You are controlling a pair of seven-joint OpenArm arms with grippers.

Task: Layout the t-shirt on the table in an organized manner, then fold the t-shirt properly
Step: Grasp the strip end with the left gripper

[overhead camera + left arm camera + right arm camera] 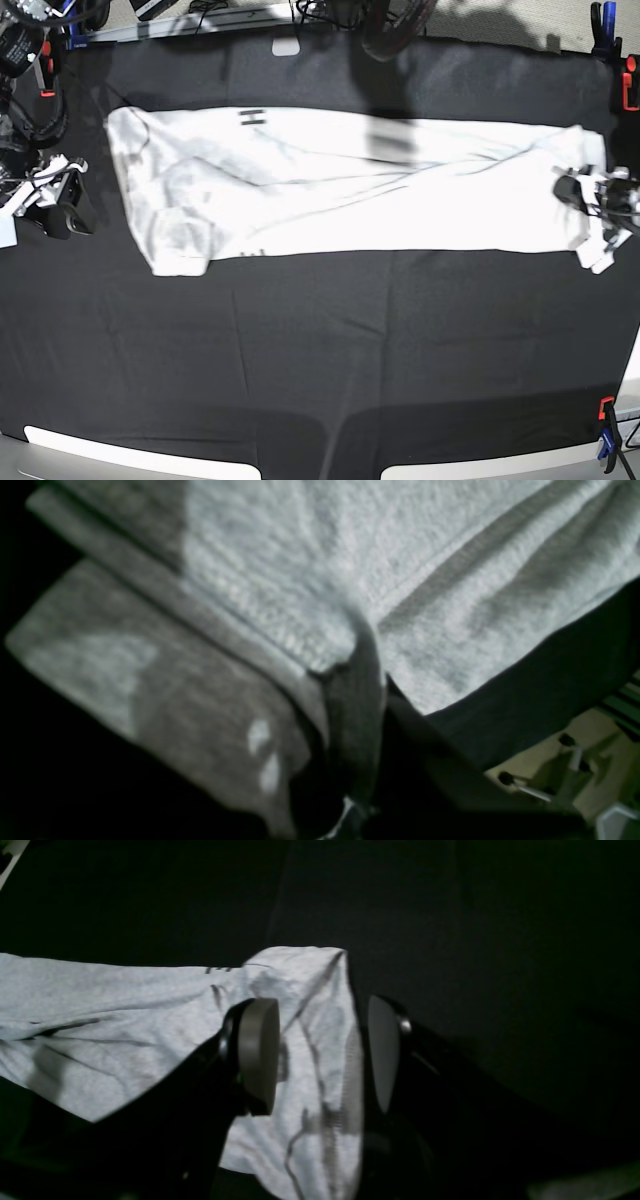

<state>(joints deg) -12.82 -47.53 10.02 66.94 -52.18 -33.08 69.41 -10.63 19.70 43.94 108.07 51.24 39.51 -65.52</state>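
Grey knit cloth of the t-shirt (310, 575) fills the left wrist view, bunched into the left gripper (590, 195), whose jaws are clamped together on the shirt's edge at the base view's right; the right gripper (320, 1055) hangs with jaws apart above the shirt's other end, one pad (257, 1055) over the cloth, the other just past its hem; the shirt lies stretched long across the black table (320, 360).
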